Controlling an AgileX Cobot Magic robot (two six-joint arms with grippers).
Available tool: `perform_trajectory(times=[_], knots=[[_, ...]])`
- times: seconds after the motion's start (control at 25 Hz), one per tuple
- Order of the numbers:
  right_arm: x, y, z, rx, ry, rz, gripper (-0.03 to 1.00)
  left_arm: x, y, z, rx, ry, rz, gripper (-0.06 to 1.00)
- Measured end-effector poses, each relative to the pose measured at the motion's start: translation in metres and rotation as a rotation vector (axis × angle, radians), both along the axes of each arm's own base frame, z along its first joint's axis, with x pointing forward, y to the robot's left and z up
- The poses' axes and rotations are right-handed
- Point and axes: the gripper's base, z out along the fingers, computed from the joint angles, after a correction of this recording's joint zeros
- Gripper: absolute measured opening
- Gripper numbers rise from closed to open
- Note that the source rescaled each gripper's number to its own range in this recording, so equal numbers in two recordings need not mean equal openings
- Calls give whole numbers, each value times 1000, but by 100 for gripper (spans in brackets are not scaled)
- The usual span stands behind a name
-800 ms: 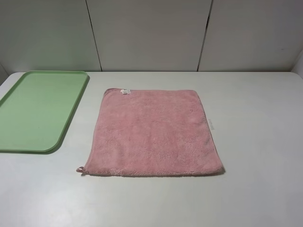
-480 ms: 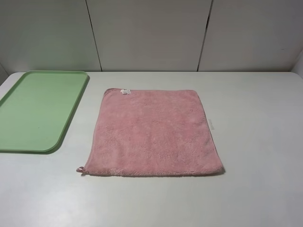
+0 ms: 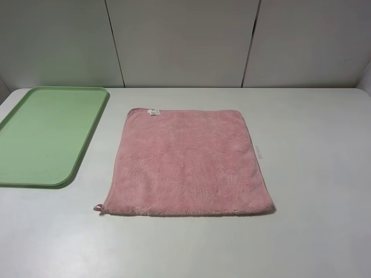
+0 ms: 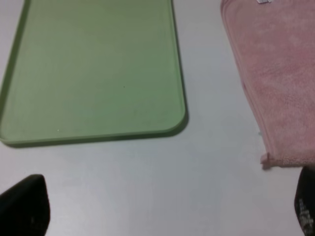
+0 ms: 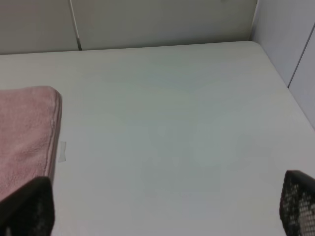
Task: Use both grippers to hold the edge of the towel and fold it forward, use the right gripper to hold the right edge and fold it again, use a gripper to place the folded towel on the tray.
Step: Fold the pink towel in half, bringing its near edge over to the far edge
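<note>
The pink towel [image 3: 188,162] lies flat and unfolded in the middle of the white table, its near edge [image 3: 185,213] straight, a white tag [image 3: 153,112] at the far hem and a small loop [image 3: 98,207] at the near left corner. The pale green tray [image 3: 46,133] sits empty to its left. Neither gripper appears in the high view. My left gripper [image 4: 165,209] is open, hovering in front of the tray [image 4: 98,69] and the towel [image 4: 280,73]. My right gripper [image 5: 162,204] is open too, above the table to the right of the towel [image 5: 24,128].
A small whitish strip [image 3: 258,152] lies on the table just off the towel's right edge, also visible as a strip [image 5: 62,150] in the right wrist view. Grey wall panels [image 3: 185,40] stand behind the table's far edge.
</note>
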Motion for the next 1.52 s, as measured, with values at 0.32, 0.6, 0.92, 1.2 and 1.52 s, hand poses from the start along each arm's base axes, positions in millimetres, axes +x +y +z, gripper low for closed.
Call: perform_trajectory(times=[0.32,0.6,0.92,1.2,1.52], knots=[[0,0,0,0,0,0,100,0,0,0,0,0,0,100],[0,0,0,-9,1,4,100,0,0,0,0,0,0,100],[7,0,13,-35,31,17,100,4,0,20,25,54,-24,99],[51,2,42,-176,207,130,100,43,-6,59,144,186,-232,98],[105,30,37,-285,378,472,100,92,-34,66,255,320,-625,98]])
